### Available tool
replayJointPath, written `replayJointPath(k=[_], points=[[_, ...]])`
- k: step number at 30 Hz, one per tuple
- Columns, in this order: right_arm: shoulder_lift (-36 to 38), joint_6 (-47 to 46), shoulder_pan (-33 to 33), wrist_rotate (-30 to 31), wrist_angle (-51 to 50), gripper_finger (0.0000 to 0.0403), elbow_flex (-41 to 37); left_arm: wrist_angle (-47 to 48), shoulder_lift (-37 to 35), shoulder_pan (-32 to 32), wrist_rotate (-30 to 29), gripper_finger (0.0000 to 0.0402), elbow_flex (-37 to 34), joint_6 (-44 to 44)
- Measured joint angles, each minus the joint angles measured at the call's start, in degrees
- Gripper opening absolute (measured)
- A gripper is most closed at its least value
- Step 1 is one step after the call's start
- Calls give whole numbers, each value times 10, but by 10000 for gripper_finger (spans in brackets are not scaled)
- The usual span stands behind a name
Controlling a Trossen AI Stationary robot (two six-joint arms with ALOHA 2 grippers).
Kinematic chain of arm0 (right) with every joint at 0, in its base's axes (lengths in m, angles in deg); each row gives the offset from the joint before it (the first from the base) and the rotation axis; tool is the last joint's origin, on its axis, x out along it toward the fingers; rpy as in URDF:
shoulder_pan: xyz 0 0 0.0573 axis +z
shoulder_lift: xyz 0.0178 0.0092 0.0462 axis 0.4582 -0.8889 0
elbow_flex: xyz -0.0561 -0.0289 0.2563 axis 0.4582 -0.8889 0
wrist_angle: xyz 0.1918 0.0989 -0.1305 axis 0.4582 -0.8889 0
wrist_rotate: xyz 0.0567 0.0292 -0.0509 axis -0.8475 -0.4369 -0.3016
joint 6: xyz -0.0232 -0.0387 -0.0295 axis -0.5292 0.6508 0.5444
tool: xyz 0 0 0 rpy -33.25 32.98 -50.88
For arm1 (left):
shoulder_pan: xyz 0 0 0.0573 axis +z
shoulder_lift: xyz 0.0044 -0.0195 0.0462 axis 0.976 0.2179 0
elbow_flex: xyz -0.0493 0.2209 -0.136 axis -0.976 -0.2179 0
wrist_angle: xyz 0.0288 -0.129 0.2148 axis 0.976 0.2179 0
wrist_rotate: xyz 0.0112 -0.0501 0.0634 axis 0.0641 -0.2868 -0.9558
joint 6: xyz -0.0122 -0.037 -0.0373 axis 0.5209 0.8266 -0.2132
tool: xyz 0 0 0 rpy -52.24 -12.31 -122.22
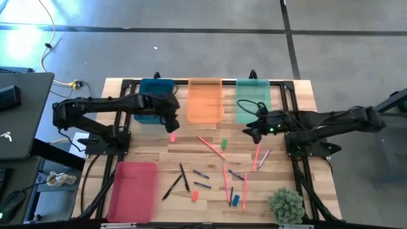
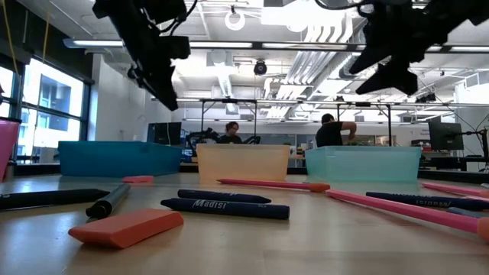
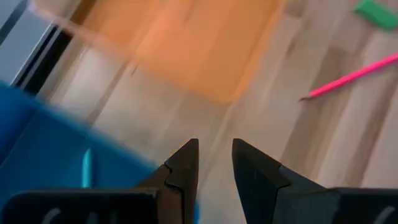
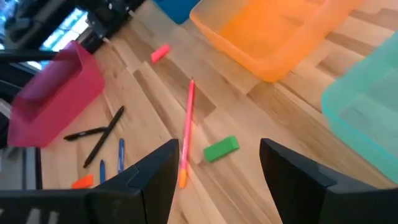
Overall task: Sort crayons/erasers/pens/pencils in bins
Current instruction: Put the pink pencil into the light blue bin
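My left gripper (image 1: 172, 123) hovers above the table by the near right corner of the dark teal-blue bin (image 1: 156, 99), its fingers (image 3: 186, 158) slightly apart with nothing between them. My right gripper (image 1: 250, 133) hangs half open in front of the mint green bin (image 1: 253, 100), above bare wood. Its wrist view looks past it at a green eraser (image 4: 221, 149) and a pink-red stick (image 4: 188, 118). A pink eraser (image 1: 172, 137), an orange eraser (image 1: 194, 195), a blue eraser (image 1: 235, 200), dark pens (image 1: 183, 177) and short blue sticks (image 1: 201, 173) lie flat on the table.
The orange bin (image 1: 205, 100) stands between the teal-blue and mint green ones at the far edge. The pink-red bin (image 1: 133, 189) lies near left, and a small green plant (image 1: 285, 205) stands near right. A light blue stick (image 3: 86, 168) lies in the teal-blue bin. People stand in the room behind (image 2: 330, 131).
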Motion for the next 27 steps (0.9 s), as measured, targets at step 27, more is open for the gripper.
replayJointPath(k=[27], points=[[-417,61,86,38,-213,217,329,98,-5,65,-61,87,0,36]])
